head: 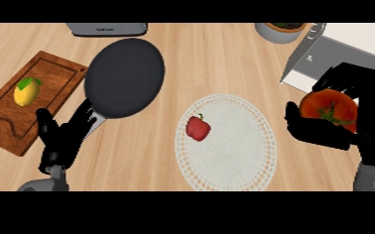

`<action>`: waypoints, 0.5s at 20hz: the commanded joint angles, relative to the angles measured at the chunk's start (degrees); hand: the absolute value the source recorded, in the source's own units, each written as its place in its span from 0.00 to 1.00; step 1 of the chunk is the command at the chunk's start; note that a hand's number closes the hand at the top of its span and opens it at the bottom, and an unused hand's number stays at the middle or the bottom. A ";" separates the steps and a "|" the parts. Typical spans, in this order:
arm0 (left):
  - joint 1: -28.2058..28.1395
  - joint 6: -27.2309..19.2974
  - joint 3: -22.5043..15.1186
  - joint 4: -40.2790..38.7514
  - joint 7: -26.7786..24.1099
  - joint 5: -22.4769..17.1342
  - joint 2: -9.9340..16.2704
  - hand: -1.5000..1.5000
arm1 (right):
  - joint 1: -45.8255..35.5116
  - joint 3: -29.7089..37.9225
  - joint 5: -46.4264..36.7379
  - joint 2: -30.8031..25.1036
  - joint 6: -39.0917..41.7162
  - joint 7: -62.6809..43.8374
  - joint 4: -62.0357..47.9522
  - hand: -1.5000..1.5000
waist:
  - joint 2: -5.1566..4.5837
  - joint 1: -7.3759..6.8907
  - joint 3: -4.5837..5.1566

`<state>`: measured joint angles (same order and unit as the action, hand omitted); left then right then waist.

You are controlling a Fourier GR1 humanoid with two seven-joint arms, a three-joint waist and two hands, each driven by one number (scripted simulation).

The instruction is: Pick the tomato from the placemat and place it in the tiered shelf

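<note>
Your right hand (322,129) curled round the round red tomato (330,107) beside the white tiered shelf (322,54), your left hand (62,136) resting released, small red pepper (198,127) on the round white placemat (242,153).

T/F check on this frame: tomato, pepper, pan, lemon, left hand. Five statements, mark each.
1. The tomato is held in the right hand. True.
2. The red pepper lies on the cutting board. False: it lies on the round white placemat.
3. The left hand holds the lemon. False: it is open at the lower left and holds nothing; the lemon lies on the wooden cutting board.
4. The dark pan sits between the cutting board and the placemat. True.
5. The tomato is already on the tiered shelf. False: it is beside the shelf, in the hand.
</note>
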<state>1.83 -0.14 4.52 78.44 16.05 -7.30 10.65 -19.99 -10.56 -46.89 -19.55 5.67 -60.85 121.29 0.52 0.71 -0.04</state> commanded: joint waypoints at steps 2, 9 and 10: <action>-1.24 0.31 0.08 -1.39 -1.54 0.47 -0.28 0.50 | -8.77 7.93 1.85 -2.67 10.70 -11.88 6.34 1.00 | -0.27 -0.43 0.15; -0.09 1.10 0.52 -2.83 -2.07 0.28 -0.20 0.50 | -17.90 19.02 8.67 -8.71 14.44 -10.95 0.03 1.00 | -0.38 -0.54 0.14; 0.05 1.68 1.52 -0.27 0.68 -1.36 0.94 0.50 | -20.90 22.13 11.42 -10.49 15.91 -10.79 -2.59 1.00 | -0.28 -0.73 0.14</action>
<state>2.20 0.53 4.96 78.26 16.14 -7.61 10.68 -34.20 5.98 -39.37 -26.92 14.25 -62.98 121.90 0.36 0.23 -0.01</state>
